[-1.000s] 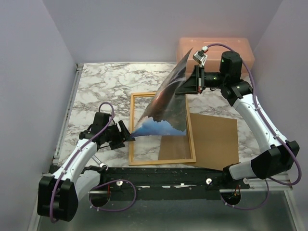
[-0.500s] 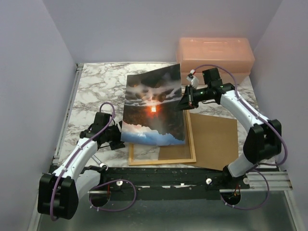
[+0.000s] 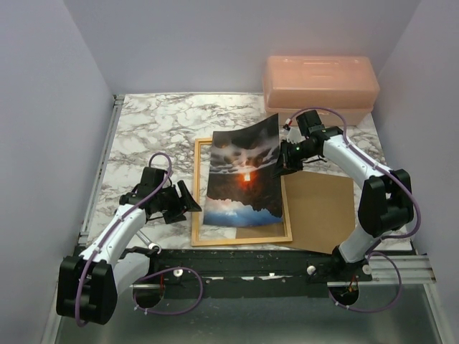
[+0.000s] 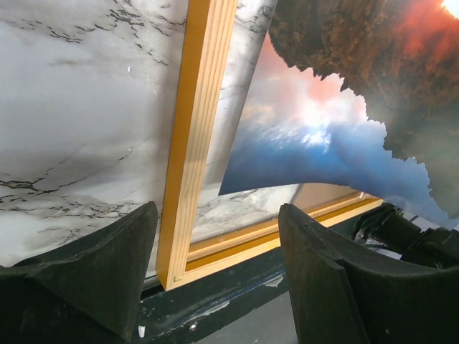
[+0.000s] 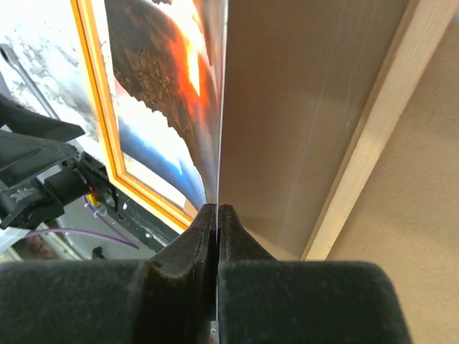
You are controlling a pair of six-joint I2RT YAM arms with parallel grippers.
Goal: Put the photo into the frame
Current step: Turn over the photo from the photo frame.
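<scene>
The photo point(image 3: 244, 175), a glossy print with a red sun and blue cloud, hangs curved and tilted over the orange wooden frame point(image 3: 195, 201), its lower edge down near the frame's opening. My right gripper point(image 3: 282, 163) is shut on the photo's right edge; in the right wrist view the pads point(image 5: 217, 209) pinch the thin sheet point(image 5: 165, 86) edge-on above the frame point(image 5: 97, 122). My left gripper point(image 3: 188, 204) stands open beside the frame's left rail, holding nothing. In the left wrist view its fingers point(image 4: 215, 215) straddle the frame's near corner point(image 4: 197, 129), with the photo's corner point(image 4: 323, 136) floating above.
A plain brown backing board point(image 3: 323, 208) lies right of the frame, partly under it. A pink translucent box point(image 3: 320, 80) stands at the back right. The black mounting rail point(image 3: 251, 259) runs along the near edge, and walls close in both sides.
My right gripper has come down and toward me with the photo, turning it from edge-on and high to picture-up and low over the frame. The left arm has not moved.
</scene>
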